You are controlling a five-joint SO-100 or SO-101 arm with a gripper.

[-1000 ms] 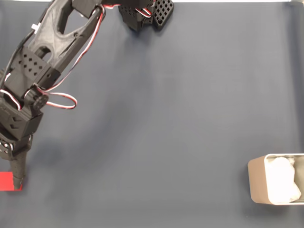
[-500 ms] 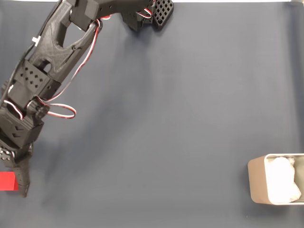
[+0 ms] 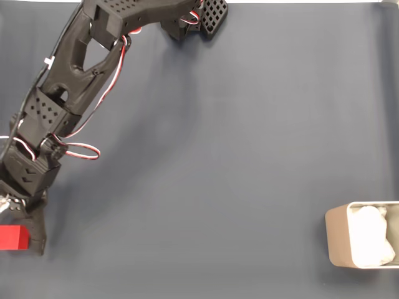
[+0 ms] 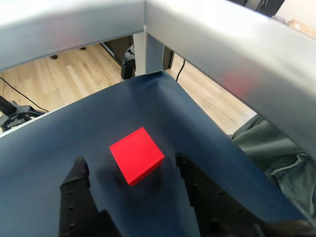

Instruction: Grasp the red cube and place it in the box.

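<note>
Cube: the red cube [image 4: 137, 155] is sitting on the dark blue cloth [image 3: 237, 156], near a corner of the table in the wrist view; in the fixed view the cube [image 3: 14, 237] is lying at the far left edge, low in the picture.
Gripper: the gripper [image 4: 131, 165] is standing spread wide, its two black fingers reaching to either side of the cube with clear gaps, neither one touching it. In the fixed view the gripper [image 3: 25, 233] is pointing down just beside the cube.
Arm: the black arm [image 3: 68, 93] is stretching from the top of the fixed view down to the lower left, red and white wires looping beside it.
Box: the beige box [image 3: 336, 240] is sitting at the lower right edge, well apart from the cube, with white lining [image 3: 371, 237] lying inside.
</note>
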